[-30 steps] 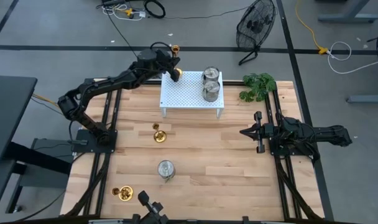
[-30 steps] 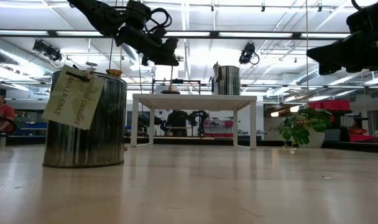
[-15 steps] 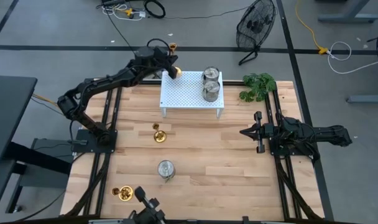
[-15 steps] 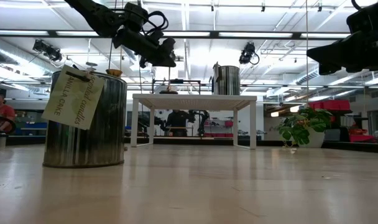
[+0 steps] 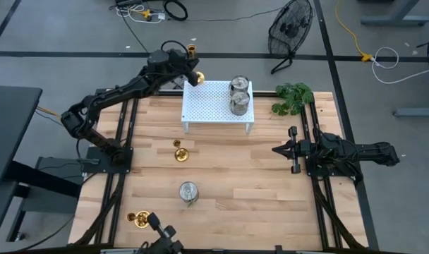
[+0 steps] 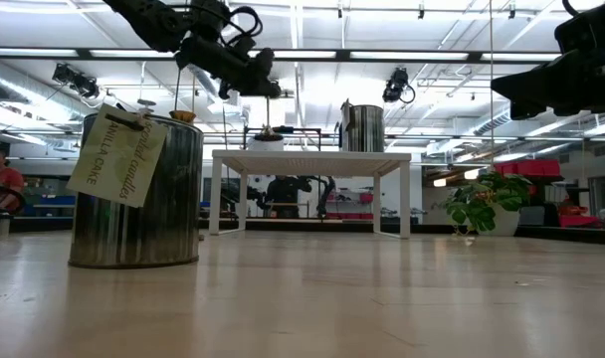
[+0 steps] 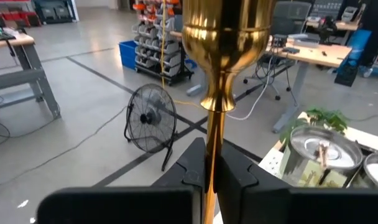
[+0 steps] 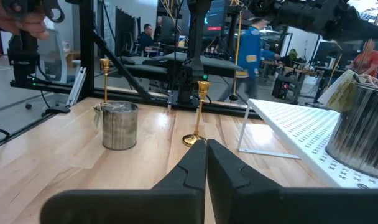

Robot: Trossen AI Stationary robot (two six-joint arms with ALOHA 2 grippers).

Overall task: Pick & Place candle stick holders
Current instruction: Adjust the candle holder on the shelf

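Note:
My left gripper (image 5: 189,68) is shut on a gold candle stick holder (image 7: 223,56) at the far left corner of the white perforated rack (image 5: 216,106). Its round base (image 5: 198,77) hangs by that corner, a little above the rack's top in the low view. Two silver can-like holders (image 5: 239,87) (image 5: 238,104) stand on the rack's right part. On the table stand a gold holder (image 5: 180,153), a silver can (image 5: 188,191) and another gold holder (image 5: 139,219). My right gripper (image 5: 279,149) waits shut at the table's right side. My left gripper pinches the gold holder's slim stem (image 7: 209,163) between its two fingers, below the cup. The fingers come level from the table's left side, across the stem. The holder stands upright in the hold, cup on top, its base (image 6: 266,138) just clear of the rack's top.
A green leafy plant (image 5: 293,97) sits at the far right of the table beside the rack. A floor fan (image 5: 288,32) stands beyond the far edge. The table's wood (image 5: 250,183) lies between the rack and the near edge. People show in the room beyond.
My left gripper has risen and swung toward the table's far left, staying shut on the gold holder. The holder has gone with it, still upright, and its base has come up off the rack's far left corner.

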